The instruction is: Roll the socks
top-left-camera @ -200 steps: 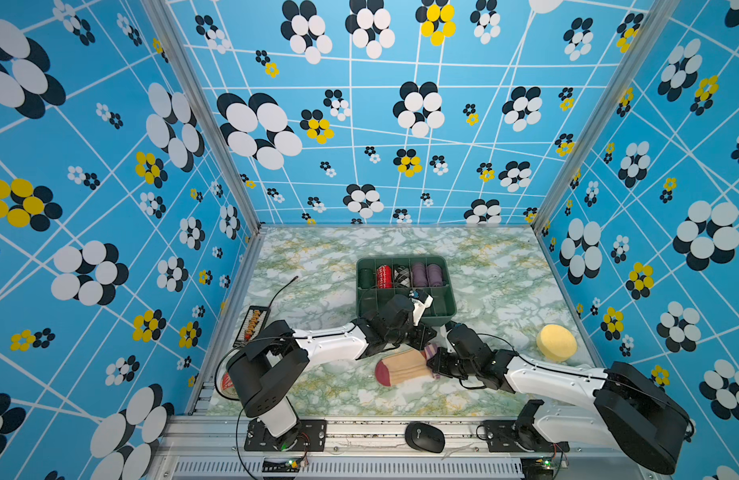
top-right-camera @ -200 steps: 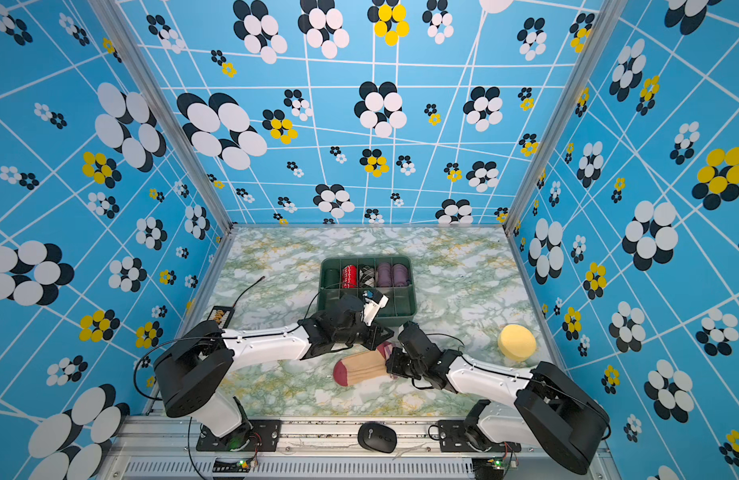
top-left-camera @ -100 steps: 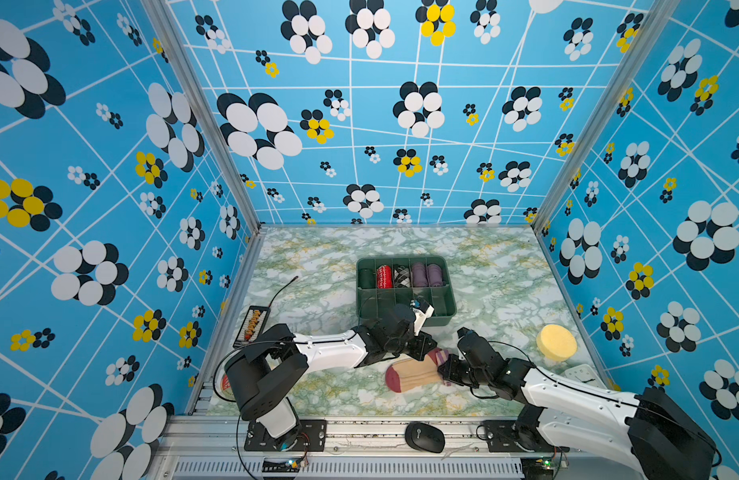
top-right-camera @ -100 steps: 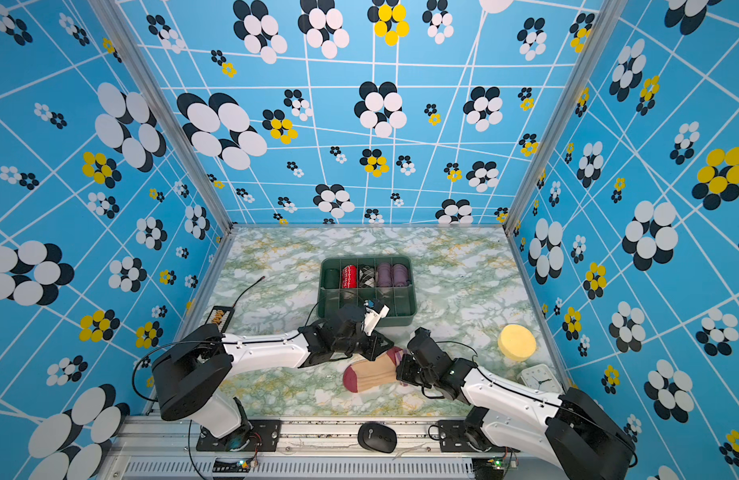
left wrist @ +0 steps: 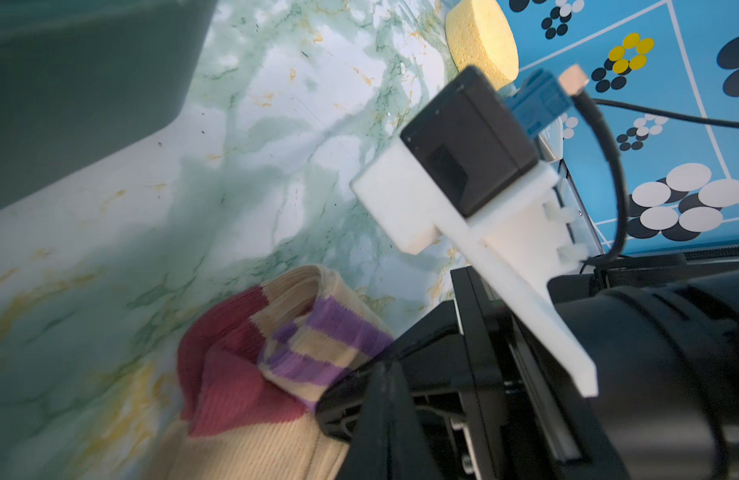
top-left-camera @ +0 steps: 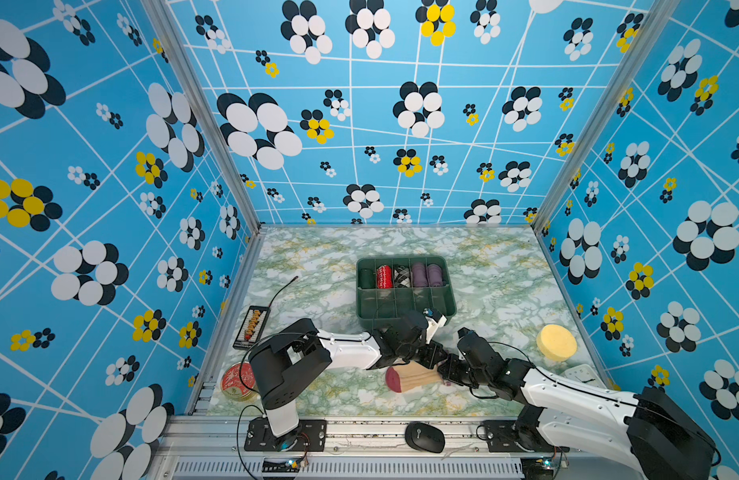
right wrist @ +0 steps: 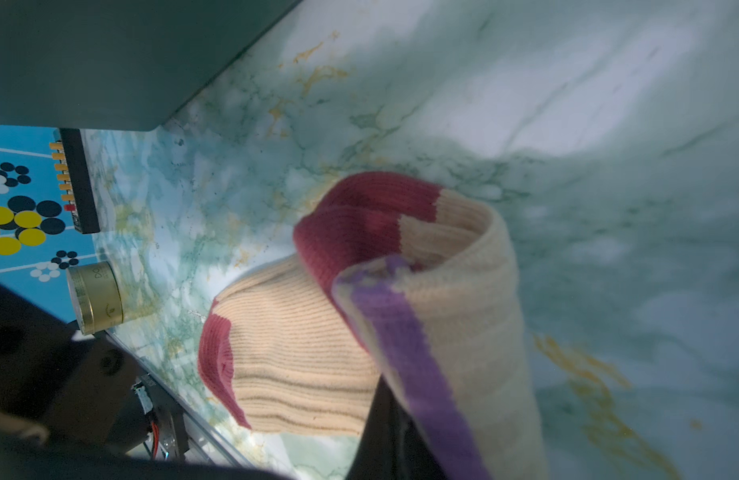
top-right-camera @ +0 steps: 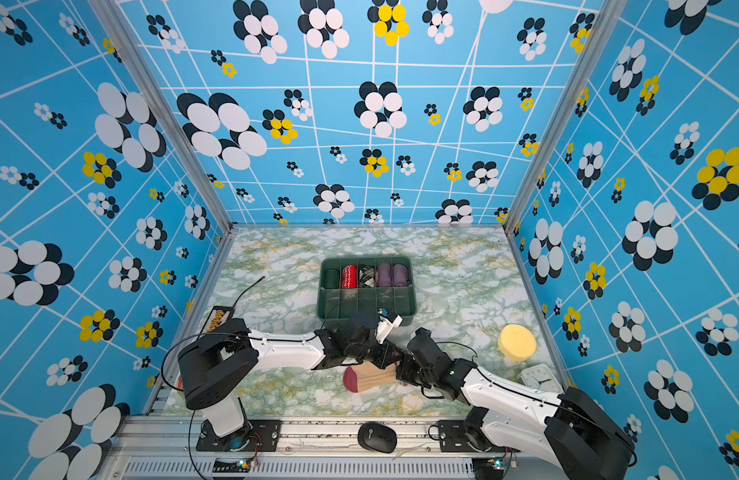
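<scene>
Socks (top-left-camera: 413, 377) rightward, pinched: left tool (top-left-camera: 436, 360), right tool (top-left-camera: 449, 370)

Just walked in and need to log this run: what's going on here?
Two robot arms are rolling a pair of tan ribbed socks at the front of the marble table. The left hand and right hand meet at the striped cuff end, both shut on it, with the cuff lifted and folded over while the maroon toe lies flat. The roll is barely begun. Behind them, a green tray holds other rolled socks.
</scene>
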Robot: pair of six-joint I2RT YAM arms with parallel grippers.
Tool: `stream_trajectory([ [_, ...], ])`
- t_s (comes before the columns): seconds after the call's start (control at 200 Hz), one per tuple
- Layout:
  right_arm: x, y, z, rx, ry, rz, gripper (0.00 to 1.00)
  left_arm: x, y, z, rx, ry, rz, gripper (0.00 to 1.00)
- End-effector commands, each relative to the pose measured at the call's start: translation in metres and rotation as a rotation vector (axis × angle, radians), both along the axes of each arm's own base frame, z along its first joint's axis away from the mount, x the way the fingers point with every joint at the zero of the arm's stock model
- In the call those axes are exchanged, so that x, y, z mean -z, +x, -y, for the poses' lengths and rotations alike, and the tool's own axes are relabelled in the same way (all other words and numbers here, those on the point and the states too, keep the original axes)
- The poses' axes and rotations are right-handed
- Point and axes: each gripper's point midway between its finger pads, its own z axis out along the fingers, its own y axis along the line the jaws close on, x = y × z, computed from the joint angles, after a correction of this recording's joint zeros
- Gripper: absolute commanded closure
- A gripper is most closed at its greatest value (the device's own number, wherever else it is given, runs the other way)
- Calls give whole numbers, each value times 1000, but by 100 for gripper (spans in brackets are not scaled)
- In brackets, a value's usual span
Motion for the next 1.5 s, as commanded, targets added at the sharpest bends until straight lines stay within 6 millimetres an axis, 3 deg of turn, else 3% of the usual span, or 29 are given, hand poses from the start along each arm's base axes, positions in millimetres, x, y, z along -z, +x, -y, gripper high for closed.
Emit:
stream_trajectory([
  [0.0,25,-15,22,22,-97,-64,100,1,-2,11,29,-10,-22,100],
  [0.215,26,-15,22,21,-98,-64,100,14,2,11,20,37,-21,100],
  [0.565,25,-14,22,19,-103,-58,100,51,7,6,8,119,-38,100],
  [0.945,19,-12,24,20,-110,-43,98,81,12,-11,-23,133,-66,100],
  [1.234,-12,-4,16,-14,-70,13,75,90,10,-17,-27,139,-85,100],
  [1.494,-42,-2,11,-53,-38,63,71,94,11,-19,-34,142,-88,100],
])
